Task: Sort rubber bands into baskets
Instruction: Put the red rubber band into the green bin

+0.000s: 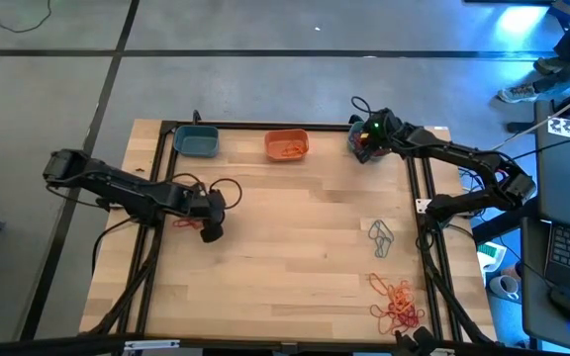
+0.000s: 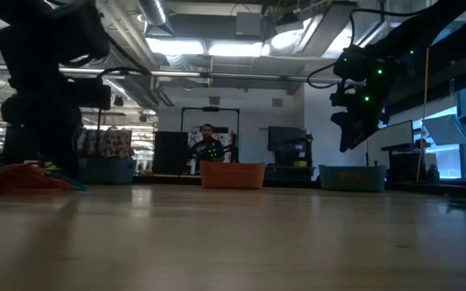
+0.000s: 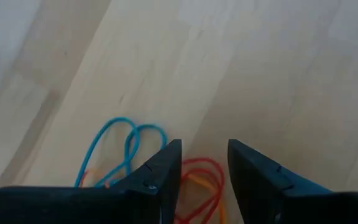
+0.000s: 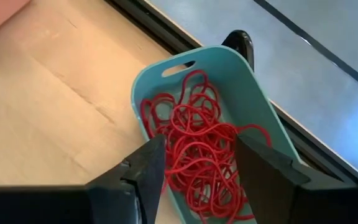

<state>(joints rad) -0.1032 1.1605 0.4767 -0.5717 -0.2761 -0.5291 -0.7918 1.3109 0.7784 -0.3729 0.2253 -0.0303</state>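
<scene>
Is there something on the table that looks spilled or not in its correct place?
Yes. Loose orange rubber bands and grey-teal bands lie unsorted on the table near its right edge, far from the baskets. A few more bands lie under the left gripper.

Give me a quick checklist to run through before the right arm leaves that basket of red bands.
1. Right gripper open: ok, fingers spread over the teal basket.
2. Red rubber bands inside that basket: ok, piled within its walls.
3. A band clinging to the right fingers: cannot tell.
4. Left gripper open: ok, over a teal band and red bands on the table.
5. Loose bands left to sort: not ok, an orange-red pile and grey bands remain.
</scene>
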